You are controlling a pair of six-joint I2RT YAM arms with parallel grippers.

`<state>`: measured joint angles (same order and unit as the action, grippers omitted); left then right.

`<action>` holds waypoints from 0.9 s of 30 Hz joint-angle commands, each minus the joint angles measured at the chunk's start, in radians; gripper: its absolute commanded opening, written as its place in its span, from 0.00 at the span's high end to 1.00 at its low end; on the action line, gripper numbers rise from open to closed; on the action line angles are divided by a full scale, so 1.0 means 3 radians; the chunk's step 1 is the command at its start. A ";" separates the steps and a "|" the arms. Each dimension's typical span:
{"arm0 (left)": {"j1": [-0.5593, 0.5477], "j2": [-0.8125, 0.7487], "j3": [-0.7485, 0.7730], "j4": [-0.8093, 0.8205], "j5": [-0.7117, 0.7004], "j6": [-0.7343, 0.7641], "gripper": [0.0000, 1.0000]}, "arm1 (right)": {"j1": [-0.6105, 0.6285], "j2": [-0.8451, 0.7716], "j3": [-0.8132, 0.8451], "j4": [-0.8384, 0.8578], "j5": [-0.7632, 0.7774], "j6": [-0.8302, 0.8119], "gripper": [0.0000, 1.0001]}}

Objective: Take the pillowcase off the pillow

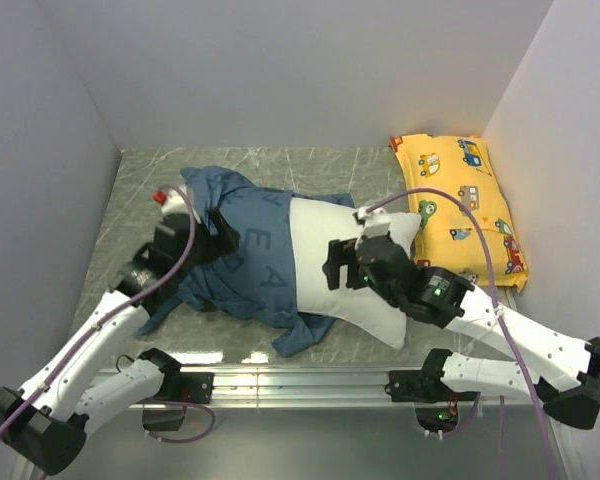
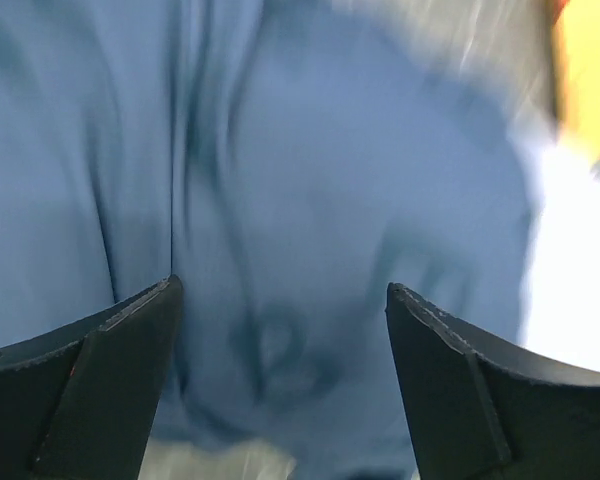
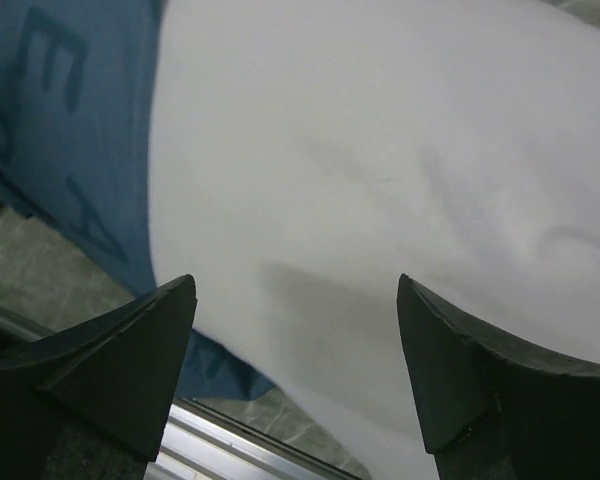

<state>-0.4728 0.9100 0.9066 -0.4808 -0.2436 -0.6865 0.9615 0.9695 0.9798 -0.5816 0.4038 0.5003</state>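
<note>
Both are spread wide, holding nothing. The left gripper is over the blue pillowcase, maybe touching it (blurry view). The right gripper is over the white pillow, which is half out of the pillowcase.

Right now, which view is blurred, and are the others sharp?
Left wrist: smeared, the pillowcase is a blue blur, its print unreadable. Right wrist: slightly blurred, the pillow evenly lit, with a faint shadow low on it. Top external: clear.
</note>
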 commanded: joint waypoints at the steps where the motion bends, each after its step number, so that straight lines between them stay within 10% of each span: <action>1: -0.0274 -0.0205 -0.0580 0.0232 0.0055 -0.0447 0.10 | 0.0413 0.0173 0.0073 -0.0173 0.0463 -0.0118 0.11; 9: -0.0490 -0.0155 -0.1212 0.1116 -0.0163 -0.0672 0.01 | 0.0666 0.1057 -0.0116 0.0108 0.0781 -0.0062 0.08; 12: -0.0490 -0.0058 -0.1100 0.1020 -0.0420 -0.0647 0.48 | 0.0656 0.1390 0.0000 0.0047 0.1046 0.0004 0.29; 13: -0.0490 -0.0063 -0.1023 0.0903 -0.0587 -0.0637 0.87 | 0.0661 0.1487 0.0062 -0.0100 0.1113 0.0025 0.48; 14: -0.0500 -0.0128 -0.0982 0.0842 -0.0645 -0.0621 1.00 | 0.0661 0.1508 0.0139 -0.0183 0.1240 0.0091 0.91; 22: -0.0561 -0.0727 0.0145 -0.0166 -0.1024 -0.0065 1.00 | 0.0717 0.0757 0.1161 -0.0388 -0.0153 -0.0460 1.00; 27: -0.0561 0.0109 0.1282 -0.0555 -0.0855 0.0421 1.00 | 0.0187 0.0700 0.1852 -0.0516 -0.0981 -0.0487 1.00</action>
<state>-0.6392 0.8181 1.0966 -0.6552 -0.4801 -0.6880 1.1221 1.2369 1.4158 -0.7586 0.2909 0.3824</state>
